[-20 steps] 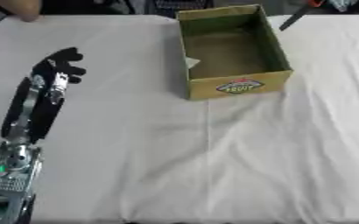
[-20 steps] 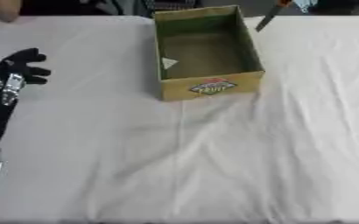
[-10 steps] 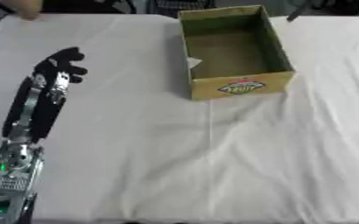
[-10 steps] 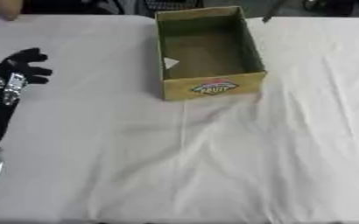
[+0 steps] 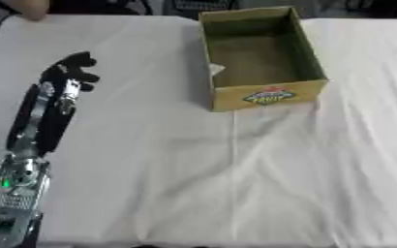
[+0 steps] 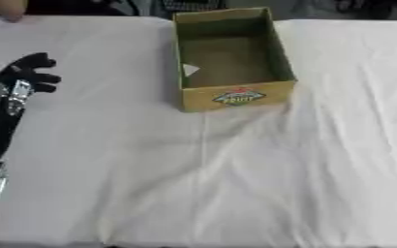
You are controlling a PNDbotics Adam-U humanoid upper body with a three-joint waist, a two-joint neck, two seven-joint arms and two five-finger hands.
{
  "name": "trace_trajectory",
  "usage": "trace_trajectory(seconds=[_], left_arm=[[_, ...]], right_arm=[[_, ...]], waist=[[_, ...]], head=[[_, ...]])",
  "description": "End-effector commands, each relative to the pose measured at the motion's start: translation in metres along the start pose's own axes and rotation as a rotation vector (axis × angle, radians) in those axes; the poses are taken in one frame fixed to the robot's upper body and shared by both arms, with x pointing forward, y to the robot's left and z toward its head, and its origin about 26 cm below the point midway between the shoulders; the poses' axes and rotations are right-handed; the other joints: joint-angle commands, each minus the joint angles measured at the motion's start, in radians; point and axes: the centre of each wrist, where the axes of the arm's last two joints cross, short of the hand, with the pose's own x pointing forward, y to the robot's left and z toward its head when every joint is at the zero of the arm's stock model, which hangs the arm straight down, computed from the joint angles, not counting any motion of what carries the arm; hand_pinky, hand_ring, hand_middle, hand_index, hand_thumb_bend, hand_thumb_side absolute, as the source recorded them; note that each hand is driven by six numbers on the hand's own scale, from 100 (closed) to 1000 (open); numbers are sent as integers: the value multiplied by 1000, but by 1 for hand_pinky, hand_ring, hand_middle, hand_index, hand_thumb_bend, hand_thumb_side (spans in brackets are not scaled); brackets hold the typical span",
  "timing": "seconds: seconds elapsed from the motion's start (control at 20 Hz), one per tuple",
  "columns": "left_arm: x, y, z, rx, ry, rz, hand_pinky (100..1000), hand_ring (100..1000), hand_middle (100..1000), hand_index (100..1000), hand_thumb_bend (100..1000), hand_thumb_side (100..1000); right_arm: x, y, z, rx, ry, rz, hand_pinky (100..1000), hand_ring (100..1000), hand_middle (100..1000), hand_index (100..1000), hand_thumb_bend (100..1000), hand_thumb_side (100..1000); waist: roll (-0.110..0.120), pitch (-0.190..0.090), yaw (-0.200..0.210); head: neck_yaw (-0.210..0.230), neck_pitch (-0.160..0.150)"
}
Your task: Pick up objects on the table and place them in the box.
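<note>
White cloth [image 5: 236, 184] is covering the whole table in the left eye view, wrinkling toward the near edge, and no loose object is showing on it. A cardboard box [image 5: 268, 94] is sitting open-topped at the far middle, a printed label facing the robot; something small and pale is resting against its inner left wall, too unclear to name. The left hand [image 5: 70, 72] is hovering out over the cloth on the left, fingers curling slightly and holding nothing. It is lying well apart from the box, with bare cloth between them. A person's hand is resting at the far left corner, touching nothing of the task.

Looking through the right eye view, the same box [image 6: 236, 97] is sitting a little left of centre and the left hand [image 6: 28, 72] is showing at the left edge, again empty and well apart from it. The right hand is appearing in neither view.

As a judgement, the box is looking light and fairly stiff, likely to slide on the cloth if nudged; its rim walls would be the place to steady it.
</note>
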Motion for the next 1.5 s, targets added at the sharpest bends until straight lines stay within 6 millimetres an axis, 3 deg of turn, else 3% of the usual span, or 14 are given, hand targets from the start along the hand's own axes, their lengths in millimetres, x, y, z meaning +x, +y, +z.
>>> trace_trajectory(seconds=[0.05, 0.5, 1.05, 1.5], left_arm=[[4, 3, -3, -6, -19, -9, 713, 730, 793, 893, 100, 1000], [3, 2, -3, -15, -18, -4, 714, 731, 794, 894, 100, 1000], [3, 1, -3, -21, -18, -3, 715, 732, 795, 895, 100, 1000], [4, -1, -4, -27, -23, 4, 716, 732, 795, 895, 100, 1000]], right_arm=[[0, -23, -8, -70, -8, 1, 371, 423, 332, 453, 208, 454], [21, -22, -20, -103, -79, -102, 365, 414, 323, 457, 220, 451], [53, -42, -32, -161, -211, -140, 369, 420, 320, 454, 227, 458], [68, -31, -38, -153, -237, -214, 360, 408, 312, 461, 214, 455]], waist=[[0, -22, 0], [1, -20, 6], [0, -20, 7], [1, -20, 15]], head=[[5, -3], [-1, -3], [-4, -3], [-13, -3]])
